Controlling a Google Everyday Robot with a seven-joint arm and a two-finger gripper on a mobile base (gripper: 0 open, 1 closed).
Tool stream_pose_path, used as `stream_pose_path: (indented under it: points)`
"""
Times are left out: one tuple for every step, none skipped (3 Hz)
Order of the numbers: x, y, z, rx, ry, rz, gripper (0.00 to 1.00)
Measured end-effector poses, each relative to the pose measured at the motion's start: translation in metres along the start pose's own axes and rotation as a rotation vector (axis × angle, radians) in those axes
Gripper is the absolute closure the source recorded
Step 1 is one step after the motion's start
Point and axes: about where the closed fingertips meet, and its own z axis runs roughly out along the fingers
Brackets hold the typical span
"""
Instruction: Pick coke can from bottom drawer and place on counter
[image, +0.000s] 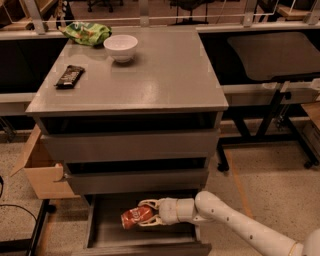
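Three grey drawers (130, 145) sit under the table (165, 75), and the bottom drawer (107, 231) is pulled open. The claw (146, 214) reaches to it from the right, its white fingers closed around the red can (134, 218), one above and one below. The can is held tilted on its side at that drawer; whether it touches the drawer floor I cannot tell. On the table are a white bowl (120, 47), a dark candy bar (69, 76) near the left edge and a green chip bag (86, 33) at the back left.
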Motion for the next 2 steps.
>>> stream_pose_path:
  points:
    - [-0.0582,-0.0018,-0.0196,0.007,-0.012,-0.114,1.0]
    - [-0.0625,-0.0032,-0.0208,0.007,-0.015,-0.123,1.0]
